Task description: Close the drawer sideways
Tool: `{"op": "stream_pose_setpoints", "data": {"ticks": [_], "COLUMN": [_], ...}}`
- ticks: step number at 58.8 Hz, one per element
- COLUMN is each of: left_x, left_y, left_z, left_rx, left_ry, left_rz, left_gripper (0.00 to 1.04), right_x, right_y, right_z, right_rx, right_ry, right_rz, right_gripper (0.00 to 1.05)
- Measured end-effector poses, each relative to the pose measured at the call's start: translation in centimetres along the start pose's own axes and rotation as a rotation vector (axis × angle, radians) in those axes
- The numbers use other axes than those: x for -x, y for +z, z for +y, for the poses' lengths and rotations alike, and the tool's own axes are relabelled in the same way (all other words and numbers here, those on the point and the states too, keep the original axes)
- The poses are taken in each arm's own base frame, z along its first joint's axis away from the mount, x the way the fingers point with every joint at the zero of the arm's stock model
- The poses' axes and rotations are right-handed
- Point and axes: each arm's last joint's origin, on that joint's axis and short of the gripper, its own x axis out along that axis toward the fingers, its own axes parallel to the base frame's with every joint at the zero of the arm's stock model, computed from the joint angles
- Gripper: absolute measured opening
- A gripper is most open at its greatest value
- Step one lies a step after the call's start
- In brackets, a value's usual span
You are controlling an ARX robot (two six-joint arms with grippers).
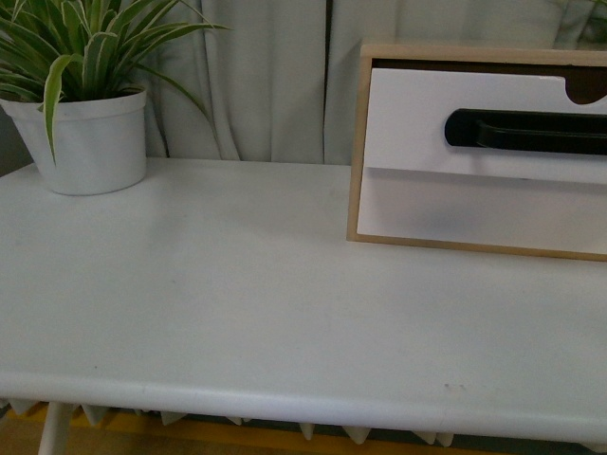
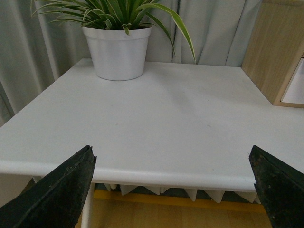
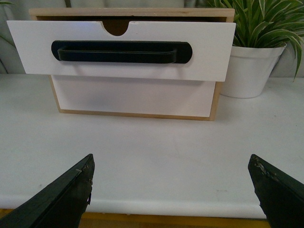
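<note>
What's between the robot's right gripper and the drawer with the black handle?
Nothing but bare white table, seen in the right wrist view: the open right gripper faces the drawer.

Open tabletop (image 1: pixel 218 303) fronts the drawer (image 1: pixel 417 123); potted plant (image 1: pixel 90 142) stands aside.

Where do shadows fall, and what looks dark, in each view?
Front view: soft even light; the drawer shades the lower panel beneath it. Left wrist view: the left gripper is near-black, detail lost. Right wrist view: same shadow under the drawer; the right gripper equally dark.
</note>
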Motion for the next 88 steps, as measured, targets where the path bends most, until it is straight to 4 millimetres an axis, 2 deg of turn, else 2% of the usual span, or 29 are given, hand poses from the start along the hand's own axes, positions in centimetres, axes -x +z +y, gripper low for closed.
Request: {"op": "stream_pose_setpoints", "data": {"ticks": [58, 64, 68, 71, 78, 88], "left_x": [0.0, -0.3, -0.7, -1.5, -2.9, -5.9], "left_y": [0.0, 0.5, 1.0, 1.3, 1.8, 3.4], "left_z": [0.0, -0.2, -0.5, -1.0, -2.1, -3.9], "left_rx": [-0.001, -0.172, -0.34, -0.509, -0.747, -1.091], "left_ry": [0.001, 0.176, 0.223, 0.208, 0.113, -0.023], "left_rz": [0.0, -0.031, -0.04, -0.054, -0.136, -0.333], "left_gripper": [0.98, 0.98, 0.98, 0.98, 0.98, 0.98], "right_x": [0.0, -0.3, -0.9, -1.9, -3.6, -6.1], "right_y": [0.0, 0.2, 0.9, 2.5, 4.6, 6.4], "right_z": [0.0, -0.2, -0.6, -1.3, -2.1, -2.8], "right_rx": [-0.002, -0.039, -0.066, -0.077, -0.033, 0.07], "right_ry": [0.004, 0.068, 0.085, 0.106, 0.146, 0.219], "right_rz": [0.006, 0.218, 0.263, 0.266, 0.303, 0.38], "right_gripper": [0.95, 0.95, 0.95, 0.95, 0.95, 0.95]}}
